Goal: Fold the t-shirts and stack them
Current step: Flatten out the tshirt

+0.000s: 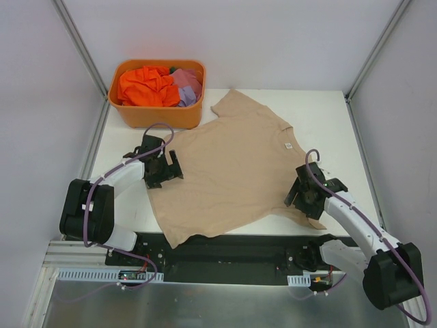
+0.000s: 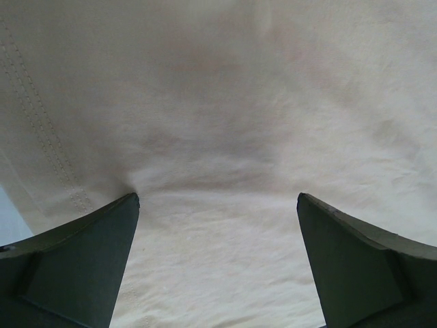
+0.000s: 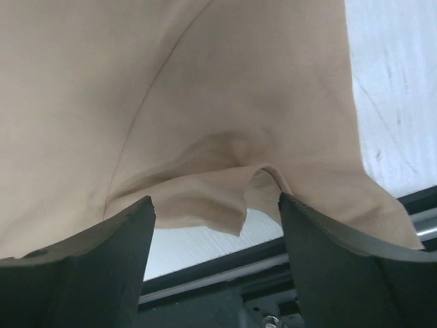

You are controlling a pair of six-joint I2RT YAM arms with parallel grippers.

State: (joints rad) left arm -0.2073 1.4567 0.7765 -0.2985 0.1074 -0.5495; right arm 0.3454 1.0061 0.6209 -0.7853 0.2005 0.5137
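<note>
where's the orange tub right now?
Top external view: the orange tub sits at the table's far-left corner, holding the orange shirt and lilac shirt, just left of the beige t-shirt's sleeve.

Bright, even white light, faint shadows, beige t-shirt washed out close up

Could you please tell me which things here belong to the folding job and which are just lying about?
Job: beige t-shirt, orange t-shirt, lilac t-shirt, left claw, right claw.
Just there: orange tub, white table.
</note>
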